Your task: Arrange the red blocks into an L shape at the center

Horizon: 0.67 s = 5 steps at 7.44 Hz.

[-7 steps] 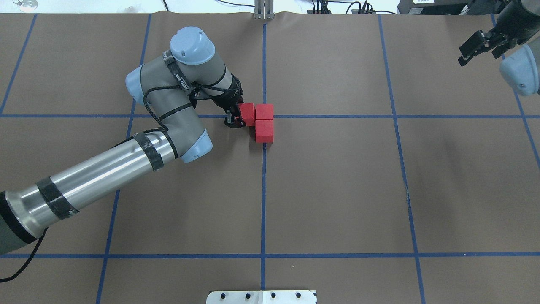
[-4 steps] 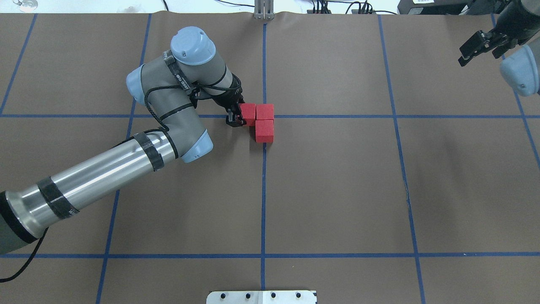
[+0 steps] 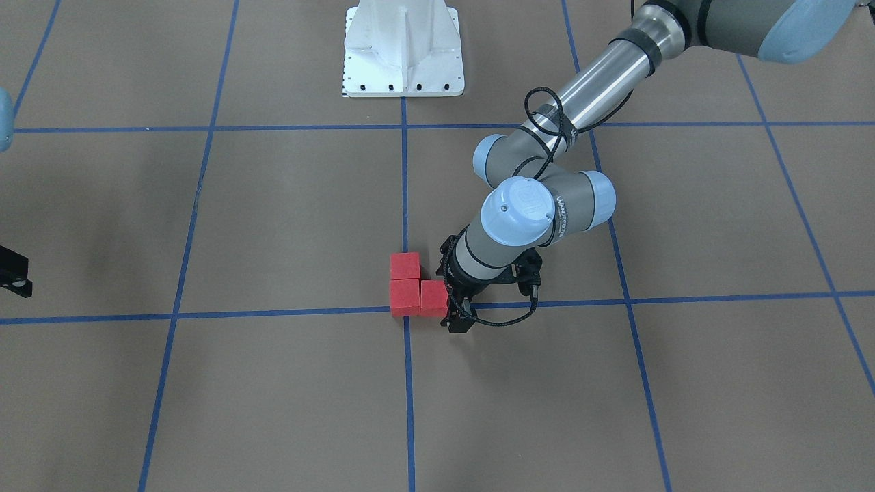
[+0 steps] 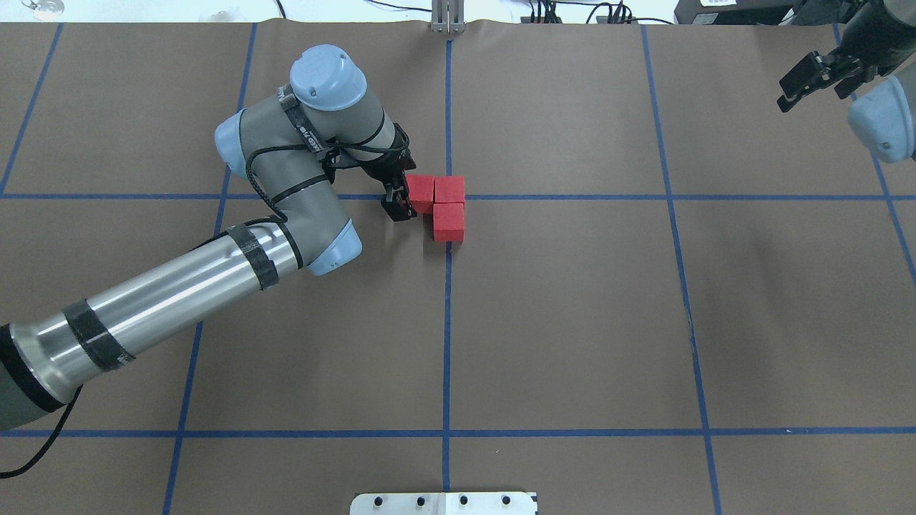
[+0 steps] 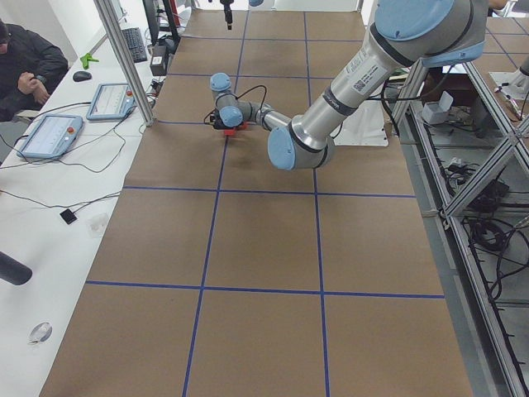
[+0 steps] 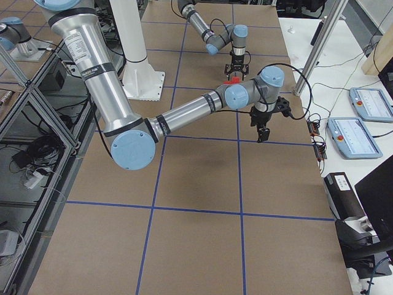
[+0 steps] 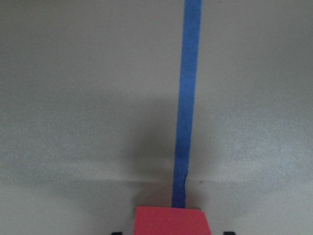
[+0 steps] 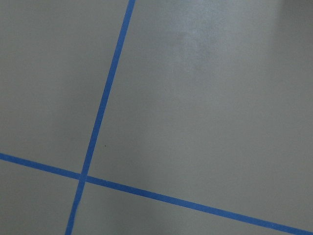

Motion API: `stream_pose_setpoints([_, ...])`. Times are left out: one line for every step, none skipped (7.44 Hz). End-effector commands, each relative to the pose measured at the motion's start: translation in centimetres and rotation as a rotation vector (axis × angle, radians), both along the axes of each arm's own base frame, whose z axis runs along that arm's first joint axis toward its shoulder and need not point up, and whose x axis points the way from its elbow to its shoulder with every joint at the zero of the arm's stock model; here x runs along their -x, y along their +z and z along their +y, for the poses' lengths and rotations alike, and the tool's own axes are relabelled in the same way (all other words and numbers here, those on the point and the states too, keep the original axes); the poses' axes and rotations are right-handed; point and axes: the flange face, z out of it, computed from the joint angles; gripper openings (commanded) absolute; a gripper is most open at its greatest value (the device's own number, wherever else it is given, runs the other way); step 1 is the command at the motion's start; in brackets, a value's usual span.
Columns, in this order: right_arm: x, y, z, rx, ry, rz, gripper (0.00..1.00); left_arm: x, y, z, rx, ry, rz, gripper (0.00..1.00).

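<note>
Three red blocks sit touching in an L at the center tape crossing (image 4: 449,197): one (image 4: 449,189) on the crossing, one (image 4: 449,222) nearer the robot, one (image 4: 421,193) to its left. The same blocks (image 3: 405,265) (image 3: 405,295) (image 3: 433,298) show in the front view. My left gripper (image 4: 399,204) (image 3: 456,318) hovers at the left block's outer side. It is open: the left wrist view shows that block (image 7: 171,221) at the bottom edge with gaps to both fingertips. My right gripper (image 4: 801,84) hangs open far off at the back right, holding nothing.
Brown paper with a blue tape grid (image 4: 669,197) covers the table. The white robot base plate (image 3: 403,48) sits at the near edge. Cables and a metal post (image 4: 448,16) line the far edge. A person sits at a side desk (image 5: 33,62) with tablets.
My left gripper has let go of the left block and risen slightly. The three blocks stay in their L. The right gripper stayed still.
</note>
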Motion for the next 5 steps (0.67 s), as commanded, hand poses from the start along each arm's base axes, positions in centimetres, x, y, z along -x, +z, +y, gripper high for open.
stream_pose_setpoints([0.0, 0.0, 0.0, 0.001, 0.000, 0.000, 0.99, 0.0, -0.1, 0.0, 0.000, 0.000, 0.000, 1.00])
stream_pose_setpoints([0.0, -0.1, 0.0, 0.000, 0.000, 0.000, 0.99, 0.1, -0.2, 0.1, 0.005, 0.001, 0.000, 1.00])
stream_pose_setpoints([0.0, -0.3, -0.1, -0.003, -0.001, -0.002, 0.99, 0.5, -1.1, 0.2, 0.008, 0.004, 0.009, 1.00])
stream_pose_setpoints([0.1, -0.4, -0.1, -0.003, 0.000, -0.004, 0.99, 2.0, -2.1, -0.1, 0.026, 0.027, 0.032, 1.00])
stream_pose_setpoints([0.1, -0.6, -0.2, -0.006, 0.001, -0.004, 0.99, 4.5, -3.0, -1.1, 0.048, 0.051, 0.057, 1.00])
